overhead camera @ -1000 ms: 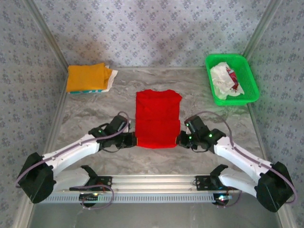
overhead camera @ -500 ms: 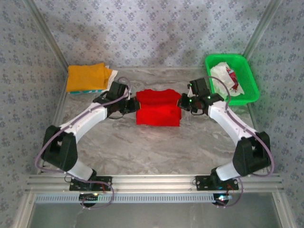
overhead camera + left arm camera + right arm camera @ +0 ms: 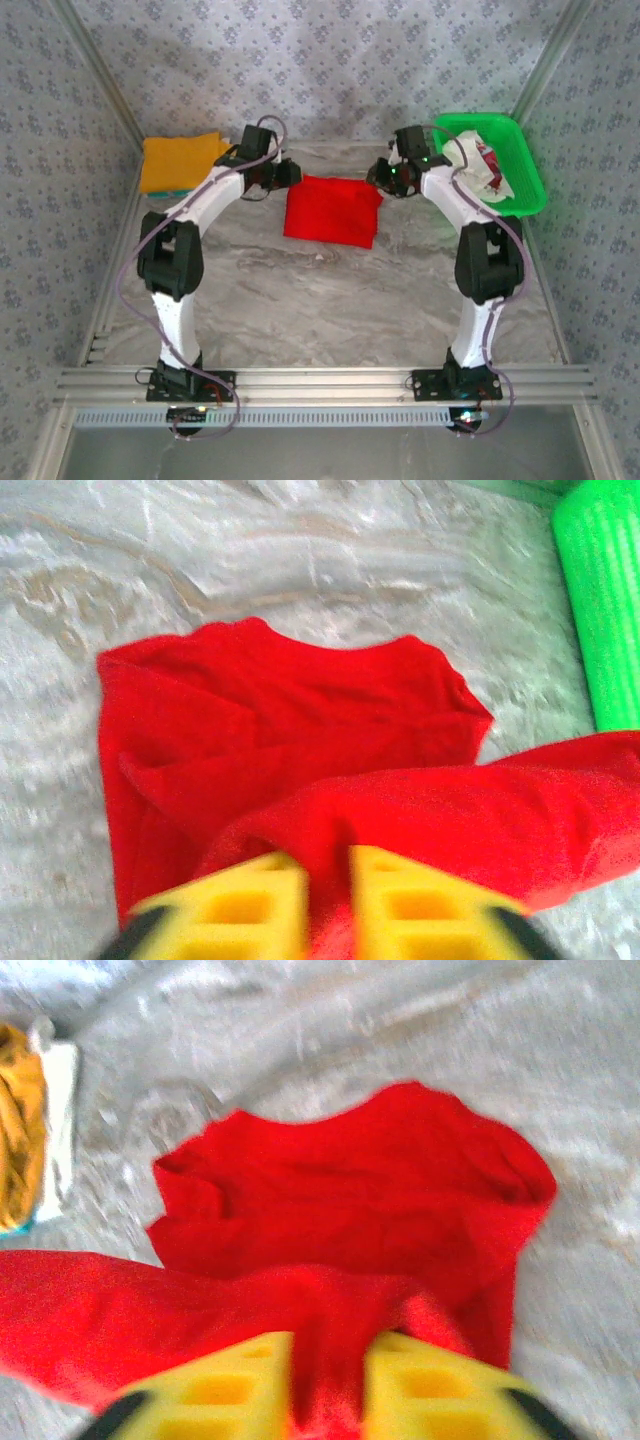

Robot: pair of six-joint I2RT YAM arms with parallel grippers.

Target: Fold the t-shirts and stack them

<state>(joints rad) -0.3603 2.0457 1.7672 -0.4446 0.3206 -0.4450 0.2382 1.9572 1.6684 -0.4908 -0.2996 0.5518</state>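
A bright red t-shirt (image 3: 332, 210) lies folded in half at the middle of the marble table, its folded-over hem at the far side. My left gripper (image 3: 291, 175) is at the shirt's far left corner, and my right gripper (image 3: 379, 175) is at the far right corner. In the left wrist view the yellow fingers (image 3: 250, 905) of my left gripper (image 3: 328, 880) pinch a raised fold of the red t-shirt (image 3: 300, 710). My right gripper (image 3: 330, 1370) likewise has the red t-shirt's (image 3: 350, 1190) cloth between its fingers. The hem stretches raised between the two grippers.
A stack of folded t-shirts (image 3: 185, 163), orange-yellow on top, sits at the far left (image 3: 20, 1130). A green mesh basket (image 3: 528, 175) at the far right holds a crumpled white t-shirt with red marks (image 3: 472, 165). The basket's wall (image 3: 600, 600) is close to the shirt.
Both grippers carried the near hem of the red t-shirt away from the bases to its far edge, folding it in half. The arms now reach far out.
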